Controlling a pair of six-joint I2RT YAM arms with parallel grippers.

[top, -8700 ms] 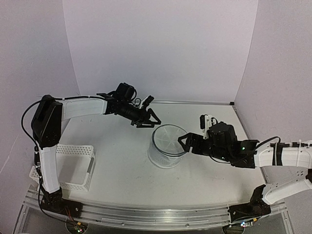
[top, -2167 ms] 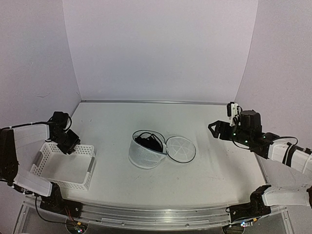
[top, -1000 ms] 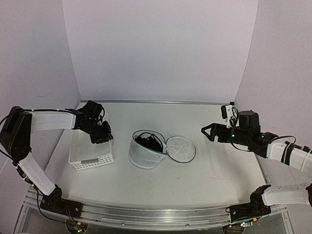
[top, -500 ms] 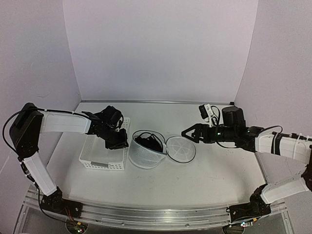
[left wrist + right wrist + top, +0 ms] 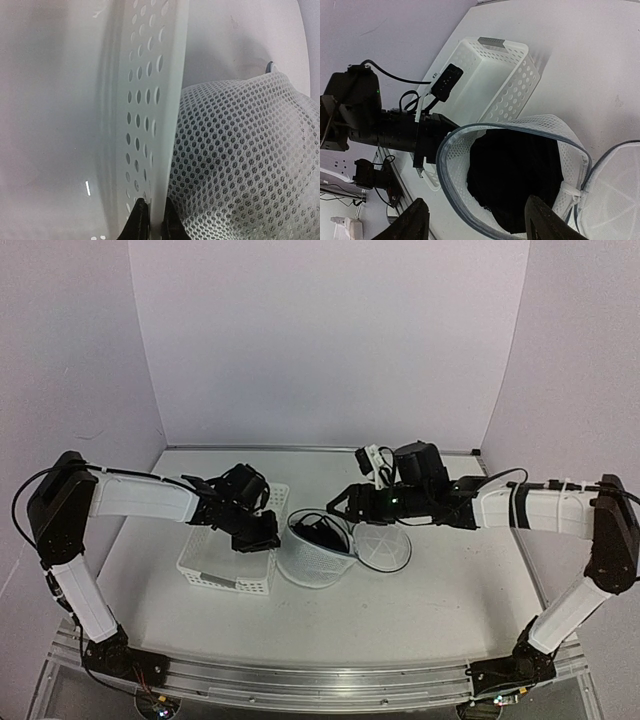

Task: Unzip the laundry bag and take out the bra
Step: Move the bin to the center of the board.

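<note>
bag: laundry bag (image 5: 318, 558) is the reference for everything below. It's unzipped, with the round lid flap (image 5: 385, 546) folded out flat on its right side and joined at the rim.
bag axis: drum axis close to upright, mouth facing up and tipped a little off vertical by my read. It's round, so there's no long side.
bra: bra (image 5: 515, 172) is bunched inside the bag, black filling most of the mouth. I can't tell a long axis from that bundle.
left gripper: left gripper (image 5: 153, 216) is pinched tight on the wall of the white basket (image 5: 228, 558), which sits against the bag's left side. Probably held there as the drop spot and as a stop so the bag can't slide.
right gripper: right gripper (image 5: 477, 201) is directly above the bag mouth. Jaws are wide apart with nothing in them and straddle the bra, so it looks lined up for a pick.
step: zip done, bra not out yet.
risk: the soft mesh may lift with the bra.
</note>
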